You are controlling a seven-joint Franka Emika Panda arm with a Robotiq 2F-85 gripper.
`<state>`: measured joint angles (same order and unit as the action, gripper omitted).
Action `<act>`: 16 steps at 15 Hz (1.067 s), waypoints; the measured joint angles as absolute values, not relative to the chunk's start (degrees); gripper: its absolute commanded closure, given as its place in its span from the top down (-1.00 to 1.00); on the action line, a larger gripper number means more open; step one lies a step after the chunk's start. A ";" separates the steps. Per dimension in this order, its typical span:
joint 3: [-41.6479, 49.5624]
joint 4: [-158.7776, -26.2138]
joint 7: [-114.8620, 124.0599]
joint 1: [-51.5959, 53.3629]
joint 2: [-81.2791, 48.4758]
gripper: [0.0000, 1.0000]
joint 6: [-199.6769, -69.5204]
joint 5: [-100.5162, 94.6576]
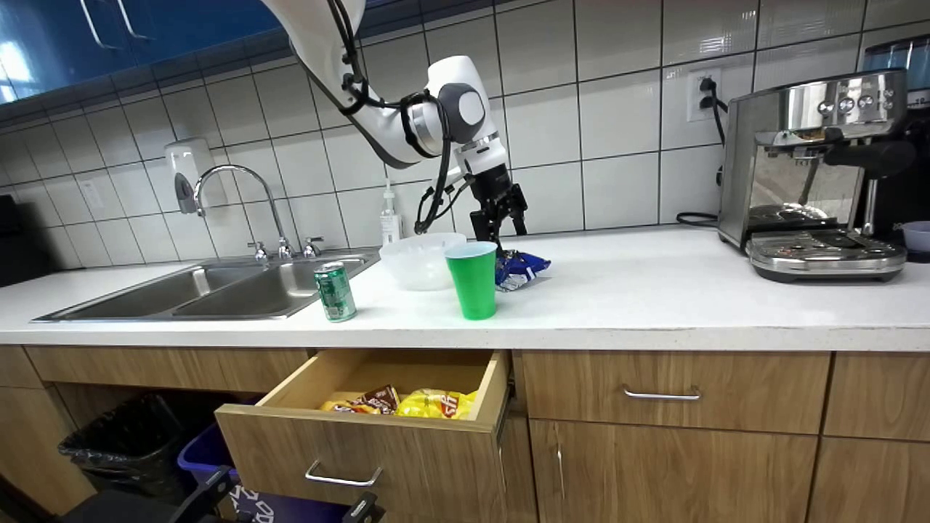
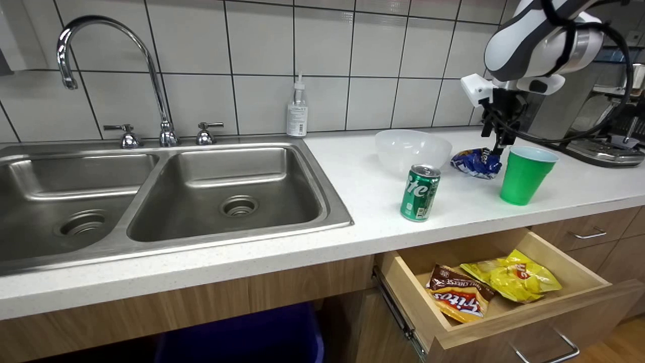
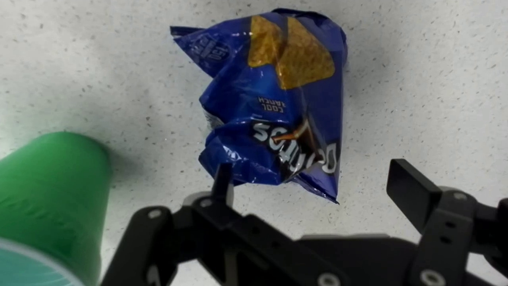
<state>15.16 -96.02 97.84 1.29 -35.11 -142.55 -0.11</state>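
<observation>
A crumpled blue Doritos bag (image 3: pixel 274 103) lies on the white counter, also visible in both exterior views (image 1: pixel 522 270) (image 2: pixel 476 164). My gripper (image 3: pixel 311 172) stands open above the counter at the bag's near end, its jaws wide apart and holding nothing. In the wrist view the left fingertip (image 3: pixel 223 178) overlaps the bag's lower edge; whether they touch I cannot tell. The right finger (image 3: pixel 412 192) is clear of it. A green cup (image 3: pixel 59 178) stands upright close by, left of the gripper in that view.
An open drawer (image 1: pixel 349 419) below the counter holds a yellow snack bag (image 2: pixel 524 277) and a Fritos bag (image 2: pixel 461 297). A translucent bowl (image 2: pixel 410 148) and a green soda can (image 2: pixel 421 194) stand near the sink (image 2: pixel 335 212). An espresso machine (image 1: pixel 741 174) is farther along.
</observation>
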 measured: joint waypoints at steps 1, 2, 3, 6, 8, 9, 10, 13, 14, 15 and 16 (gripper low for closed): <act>15.17 -96.02 97.84 1.29 -35.18 1.00 -142.54 -0.11; 15.17 -96.02 97.84 1.29 -35.24 1.00 -142.54 -0.11; 15.17 -96.02 97.84 1.29 -35.29 1.00 -142.54 -0.11; 15.17 -96.02 97.84 1.29 -35.34 1.00 -142.54 -0.11; 15.17 -96.01 97.84 1.29 -35.43 1.00 -142.54 -0.11; 15.17 -95.99 97.84 1.29 -35.52 1.00 -142.54 -0.11; 15.18 -95.95 97.84 1.29 -35.63 1.00 -142.54 -0.11; 15.18 -95.42 97.84 1.29 -36.16 1.00 -142.55 -0.11; 15.17 -95.19 97.84 1.29 -36.32 1.00 -142.54 -0.11; 15.17 -94.99 97.84 1.29 -36.43 1.00 -142.54 -0.11; 15.18 -94.74 97.84 1.29 -36.56 1.00 -142.54 -0.11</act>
